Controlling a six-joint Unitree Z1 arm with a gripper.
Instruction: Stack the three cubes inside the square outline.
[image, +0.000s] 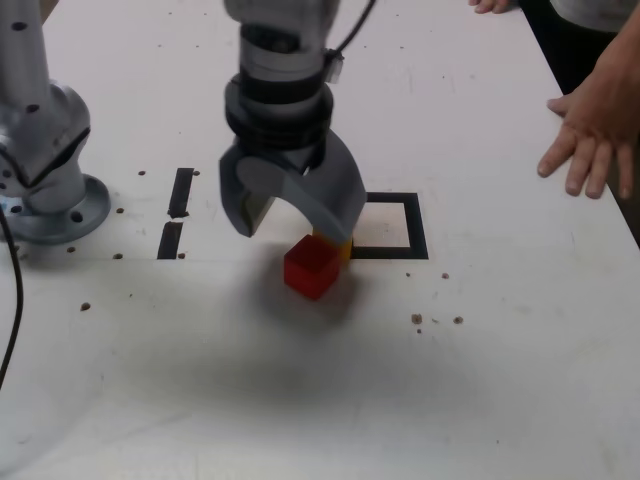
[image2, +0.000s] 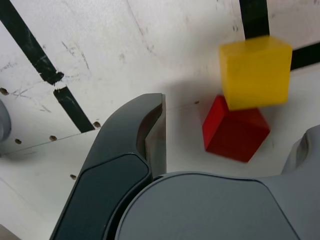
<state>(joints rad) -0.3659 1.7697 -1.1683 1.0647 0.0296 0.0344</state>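
1. Two cubes of the task were seen near the corner of the square outline (image: 415, 230): the red cube (image: 312, 267) and the yellow cube (image2: 255, 74).
2. The red cube was set on the tabletop (image: 480, 350), outside the outline, well in from the tabletop's edge at the exterior view's right. It was turned at an angle to the outline's sides.
3. In the wrist view, the outline's corner was covered by the yellow cube, and part of the red cube was overlapped by it. Whether the two cubes were touching could not be told, nor what the yellow cube was resting on.
4. In the exterior view, the yellow cube was mostly hidden behind the red cube and the gripper (image: 295, 232).
5. The fingers were spread wide, with nothing pinched between them. The gripper was held above the tabletop, close to both cubes, with its fingers pointed down.
6. Two short black strips (image: 180, 192) were seen on the tabletop, between the arm's base (image: 55, 205) and the outline.
7. A person's open hand (image: 600, 135) was held at the tabletop's edge at the exterior view's right. Farther up that edge, part of another hand (image: 490, 5) was cut off by the frame.
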